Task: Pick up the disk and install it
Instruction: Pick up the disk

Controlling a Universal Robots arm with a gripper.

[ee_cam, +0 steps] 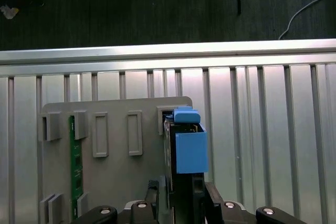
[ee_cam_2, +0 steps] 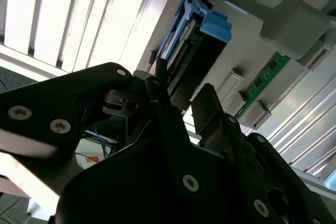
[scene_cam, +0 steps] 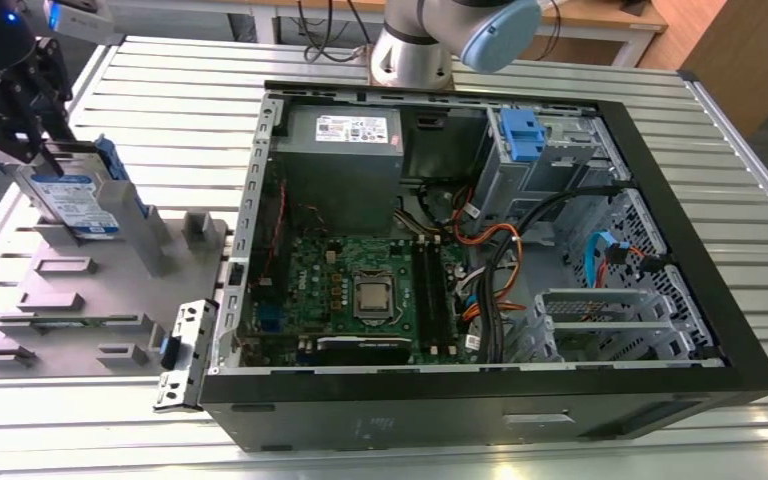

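The disk (scene_cam: 80,205), a flat silver-grey metal hard drive with a white-and-blue label and blue plastic side rails, stands on edge in a slot of the flat grey fixture plate (scene_cam: 104,300), at the plate's corner toward the exterior view's upper left. The plate is a matte slab studded with small rectangular blocks and sockets. The black metal gripper (scene_cam: 37,152) hangs over the disk's upper end, directly above that corner of the plate; whether it is clamped on the disk or merely around it cannot be told. The first wrist view looks straight down the disk's thin dark edge, capped by a boxy blue end tab, and shows a thin green memory stick (ee_cam: 76,166) seated on the plate's opposite side, with rectangular sockets between the two. The second wrist view brings the gripper's bolted black body close up, with the blue tab beyond it. The exterior view shows the label face and the open black computer case (scene_cam: 424,420) just beside the plate's edge on the exterior view's right. The plate lies on a ribbed aluminium slat table (scene_cam: 184,90), whose bare slats run on past the plate's edge nearest the disk.
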